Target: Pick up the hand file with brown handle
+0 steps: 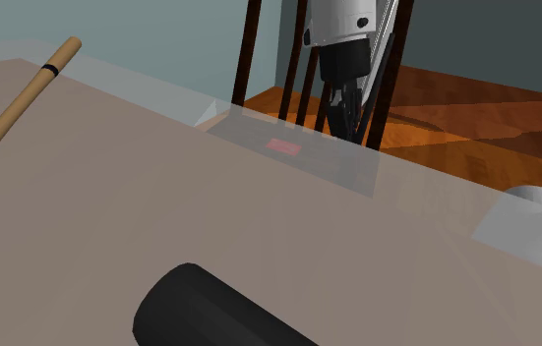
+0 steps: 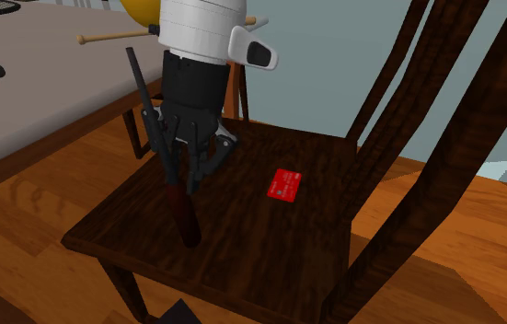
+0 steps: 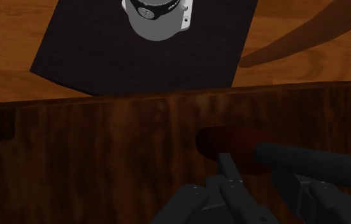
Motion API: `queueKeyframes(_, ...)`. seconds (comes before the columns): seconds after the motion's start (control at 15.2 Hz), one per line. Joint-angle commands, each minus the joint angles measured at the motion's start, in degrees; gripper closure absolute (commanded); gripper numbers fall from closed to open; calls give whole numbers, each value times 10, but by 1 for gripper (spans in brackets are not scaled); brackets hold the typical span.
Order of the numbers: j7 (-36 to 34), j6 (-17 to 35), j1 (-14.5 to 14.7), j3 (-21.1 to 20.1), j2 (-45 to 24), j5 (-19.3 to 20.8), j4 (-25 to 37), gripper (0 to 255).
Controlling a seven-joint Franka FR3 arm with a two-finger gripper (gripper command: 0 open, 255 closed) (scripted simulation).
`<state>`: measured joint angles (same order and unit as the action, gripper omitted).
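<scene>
The gripper is clenched on the hand file, its black fingers gripping about where the dark grey blade meets the reddish-brown handle; in the second exterior view the file's long axis stands steeply tilted, the blade tip pointing to the upper left of the frame and the handle's butt pointing down at the chair seat; whether the butt touches the seat or hangs just above it cannot be told; in the wrist view the gripper shows the handle lying over the dark wooden seat, rounded end away from the hand; the butt is near the seat's front left edge at the frame's lower left, and the seat is bare from there toward the centre; a red card lies flat on the seat, well apart from the handle, and its markings are too small to read; the chair back rises on the right of that frame; the table stands at the upper left, its edge near the blade; in the shoulder view the gripper hangs beyond the table's far edge, at the top centre; a wooden stick with a black band lies on the table at the upper left.
</scene>
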<state>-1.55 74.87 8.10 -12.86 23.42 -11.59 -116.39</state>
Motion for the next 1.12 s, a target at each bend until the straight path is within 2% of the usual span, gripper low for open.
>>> queueKeyframes(0.0, 0, 0, 0, 0, 0, 0, -1, 255)
queueKeyframes(0.33, 0, 0, 0, 0, 0, 0, 0, 255)
queueKeyframes(1.06, -13, -83, -2, 4, -23, 1, 106, 255)
